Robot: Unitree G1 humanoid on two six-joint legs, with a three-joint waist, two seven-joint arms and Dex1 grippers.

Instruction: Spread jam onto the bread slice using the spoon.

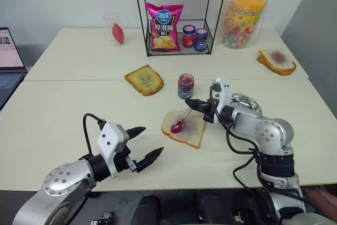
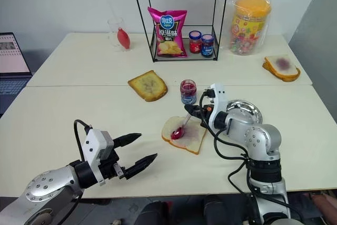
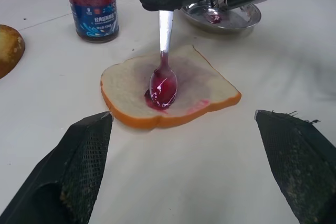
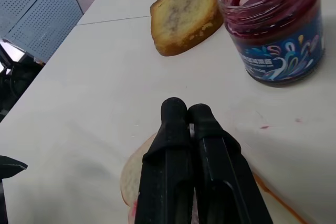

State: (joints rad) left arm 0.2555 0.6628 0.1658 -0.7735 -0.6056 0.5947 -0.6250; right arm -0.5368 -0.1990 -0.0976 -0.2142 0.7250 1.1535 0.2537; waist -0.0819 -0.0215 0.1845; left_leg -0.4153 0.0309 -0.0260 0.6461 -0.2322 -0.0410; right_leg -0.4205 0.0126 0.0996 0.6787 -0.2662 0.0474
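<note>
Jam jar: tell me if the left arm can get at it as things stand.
Probably yes. The left tool is open and holds nothing, and bare table lies between it and the jam jar. The bread and the right tool with the spoon sit close beside that path.

A black wire rack (image 1: 179,14) stands at the back of the table (image 1: 79,104). Inside it lean a pink chip bag (image 1: 164,27) and, beside that, two small jars (image 1: 195,38). Left of the rack sits a clear cup (image 1: 114,28); right of it, a candy tub (image 1: 244,17). A toasted slice (image 1: 144,80) lies in front of the rack, stacked bread (image 1: 277,61) far to its right, a steel plate (image 1: 246,102) nearer, and a laptop (image 1: 9,59) far left.
</note>
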